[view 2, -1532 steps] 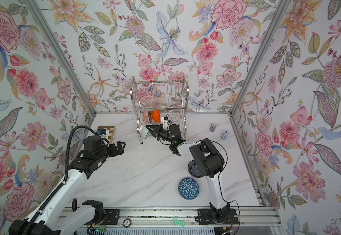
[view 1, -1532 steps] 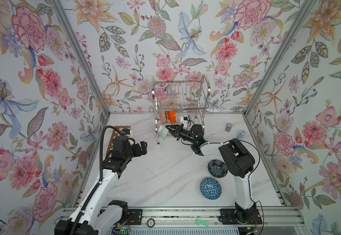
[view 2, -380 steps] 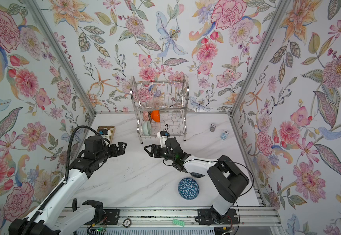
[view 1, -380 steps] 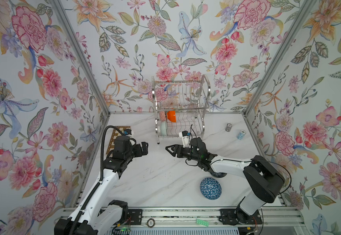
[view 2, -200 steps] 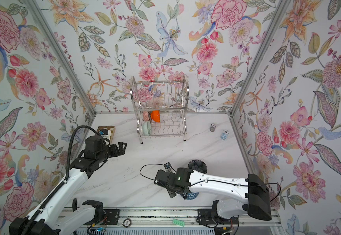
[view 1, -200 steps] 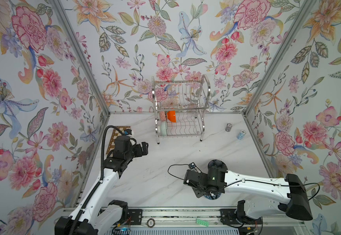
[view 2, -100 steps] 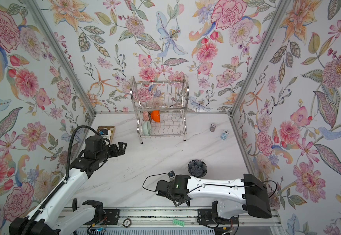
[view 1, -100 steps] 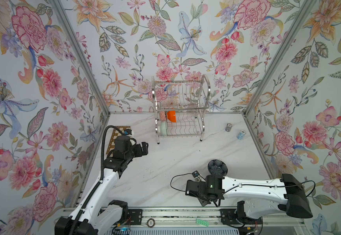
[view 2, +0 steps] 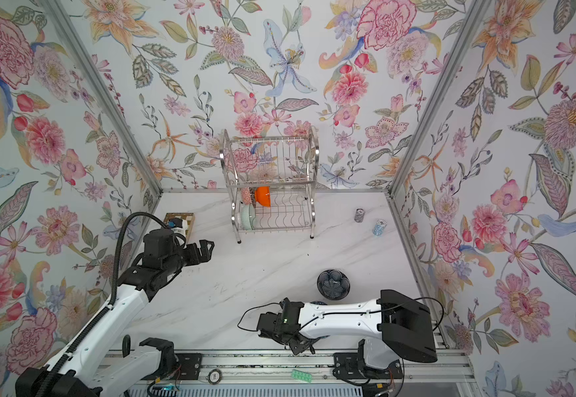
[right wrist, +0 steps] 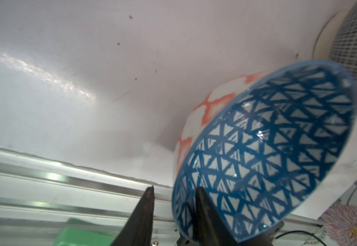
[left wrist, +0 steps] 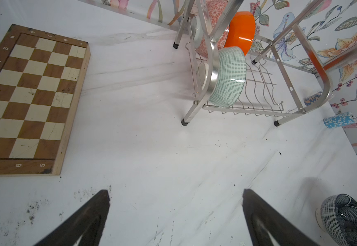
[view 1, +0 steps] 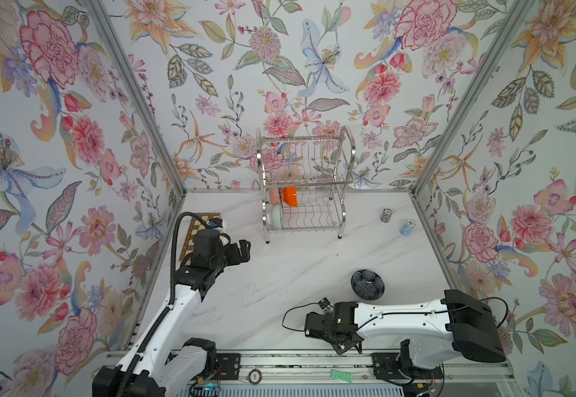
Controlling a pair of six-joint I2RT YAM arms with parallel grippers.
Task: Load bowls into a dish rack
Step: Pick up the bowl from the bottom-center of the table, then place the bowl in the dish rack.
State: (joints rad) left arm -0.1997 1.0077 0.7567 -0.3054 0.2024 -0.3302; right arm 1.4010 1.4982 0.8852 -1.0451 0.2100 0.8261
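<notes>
The right gripper (right wrist: 173, 189) has its 2 fingers (right wrist: 204, 215) partly apart, astride the rim of the blue triangle bowl (right wrist: 269, 153). 1 finger lies inside against the patterned inner wall. The other stands outside the orange-lattice wall with a slim gap showing, so the rim is between them but not pinched. Most of that bowl spreads beyond the inner finger, by the near edge of the marble table (view 1: 279, 275). Whether it rests flat there cannot be told, and in both top views the arm covers it. Just past it, further out from the right fingertips, the navy bowl (view 1: 367, 283) stands upright on the table. The left gripper (left wrist: 175, 191) is spread wide with nothing between its fingers (left wrist: 92, 213), above the table. Ahead of those fingertips and well apart from them stands the dish rack (left wrist: 213, 64). Its lower shelf holds 3 bowls on edge: the mint bowl (left wrist: 228, 78) nearest the fingers, the orange bowl (left wrist: 240, 29) behind it, and a bowl with a reddish lattice outside (left wrist: 213, 12) beside that. The chessboard (left wrist: 30, 95) lies flat ahead of the left fingers, on the side away from the navy bowl. 2 small patterned cylinders (view 1: 386, 215) stand beyond the rack.
</notes>
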